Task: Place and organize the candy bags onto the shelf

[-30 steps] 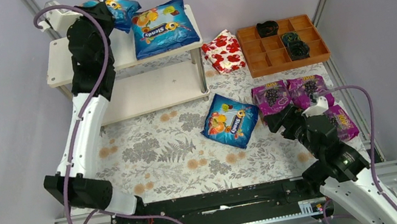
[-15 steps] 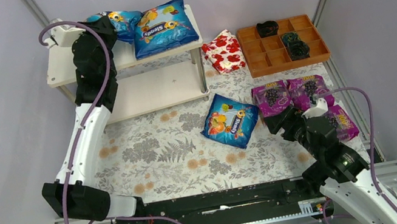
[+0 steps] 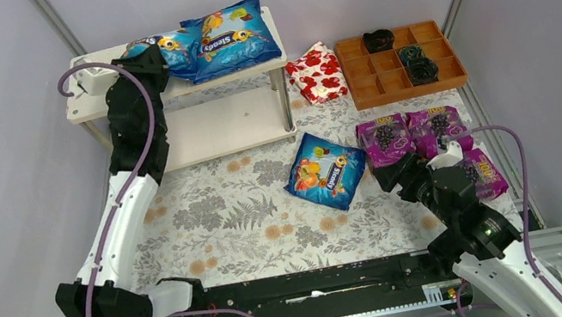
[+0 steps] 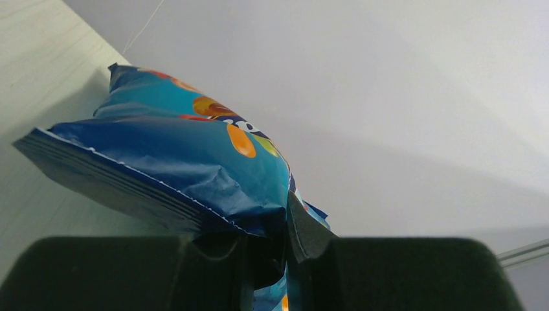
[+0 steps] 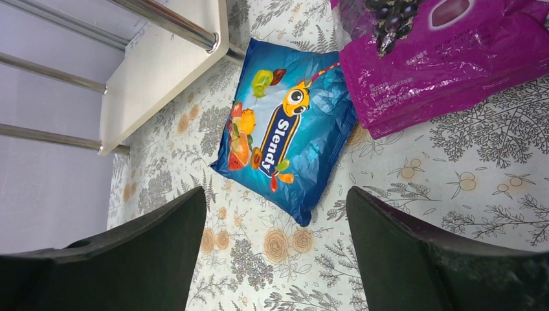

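Observation:
The cream two-tier shelf [image 3: 219,126] stands at the back left. Two blue candy bags lie on its top board: one [image 3: 232,38] at the right, and one [image 3: 169,49] beside it that my left gripper [image 3: 148,58] is shut on. The left wrist view shows that bag [image 4: 175,162] pinched at its edge over the board. A third blue bag [image 3: 325,170] lies on the floral cloth and shows in the right wrist view [image 5: 285,129]. Three magenta bags [image 3: 384,138] [image 3: 438,126] [image 3: 485,173] lie at the right. My right gripper [image 3: 399,172] is open and empty above the cloth.
A red-and-white floral packet [image 3: 317,74] lies right of the shelf. A brown compartmented tray [image 3: 361,85] with dark items stands at the back right. The shelf's lower board holds nothing. Grey walls close in on both sides.
My left gripper has lowered the held blue bag onto the shelf's top board, next to the other blue bag. The right arm has barely moved.

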Controlling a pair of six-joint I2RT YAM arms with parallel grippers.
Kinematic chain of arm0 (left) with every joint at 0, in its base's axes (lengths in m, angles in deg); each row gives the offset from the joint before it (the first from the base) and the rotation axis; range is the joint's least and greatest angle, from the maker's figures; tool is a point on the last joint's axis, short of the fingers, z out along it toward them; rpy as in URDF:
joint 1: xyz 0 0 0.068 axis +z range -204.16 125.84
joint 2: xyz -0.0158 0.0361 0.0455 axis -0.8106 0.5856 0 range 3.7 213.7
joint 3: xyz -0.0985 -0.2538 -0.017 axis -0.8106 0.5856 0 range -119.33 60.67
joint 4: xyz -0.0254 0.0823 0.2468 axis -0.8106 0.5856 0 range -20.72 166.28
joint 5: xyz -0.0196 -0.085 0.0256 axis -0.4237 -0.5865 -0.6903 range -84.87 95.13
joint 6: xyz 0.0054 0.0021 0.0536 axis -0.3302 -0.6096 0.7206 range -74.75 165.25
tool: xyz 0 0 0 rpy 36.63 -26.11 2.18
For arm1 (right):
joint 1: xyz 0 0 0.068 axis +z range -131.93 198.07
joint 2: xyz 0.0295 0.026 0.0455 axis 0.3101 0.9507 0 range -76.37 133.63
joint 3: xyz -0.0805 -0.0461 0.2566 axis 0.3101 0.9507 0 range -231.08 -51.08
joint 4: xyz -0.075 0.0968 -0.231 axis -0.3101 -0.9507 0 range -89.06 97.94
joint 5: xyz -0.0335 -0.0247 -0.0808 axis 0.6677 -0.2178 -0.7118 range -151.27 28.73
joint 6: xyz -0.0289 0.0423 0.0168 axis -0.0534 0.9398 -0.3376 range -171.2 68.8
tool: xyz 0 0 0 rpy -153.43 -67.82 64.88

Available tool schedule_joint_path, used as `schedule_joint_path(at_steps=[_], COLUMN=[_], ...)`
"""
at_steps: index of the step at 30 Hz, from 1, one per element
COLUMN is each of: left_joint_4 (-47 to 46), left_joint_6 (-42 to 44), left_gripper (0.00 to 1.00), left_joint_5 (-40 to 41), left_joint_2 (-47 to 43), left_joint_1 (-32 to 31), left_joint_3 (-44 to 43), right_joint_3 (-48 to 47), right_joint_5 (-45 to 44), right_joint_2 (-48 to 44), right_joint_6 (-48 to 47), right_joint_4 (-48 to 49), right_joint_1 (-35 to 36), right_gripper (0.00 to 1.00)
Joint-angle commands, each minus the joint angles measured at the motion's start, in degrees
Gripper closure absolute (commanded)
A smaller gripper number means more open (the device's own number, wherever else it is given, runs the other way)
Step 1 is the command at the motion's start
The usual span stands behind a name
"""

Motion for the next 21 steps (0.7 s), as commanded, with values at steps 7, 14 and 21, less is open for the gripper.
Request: schedule_joint_path(at_steps=[7, 14, 21], left_joint_4=[-2.25, 2.02, 14.58], left_joint_6=[-6.69, -6.25, 0.89], left_gripper=[0.72, 0.33, 0.06], left_joint_5=[-5.28, -10.14, -14.83], left_joint_2=[-3.9, -5.35, -8.2], left_joint_1=[0.12, 0.12, 0.28], left_joint_3=[2.62, 4.73, 3.83], right_joint_3=[1.59, 2.43, 3.7], right_joint_5=[1.48, 2.06, 2.62], right_joint_2=[0.33, 0.0, -0.64], right_joint_6=[1.3, 1.59, 1.7], right_joint_4=[2.4, 2.71, 3.08], right_joint_1=[-0.12, -0.09, -0.07], right_gripper=[0.14, 0.14, 0.14])
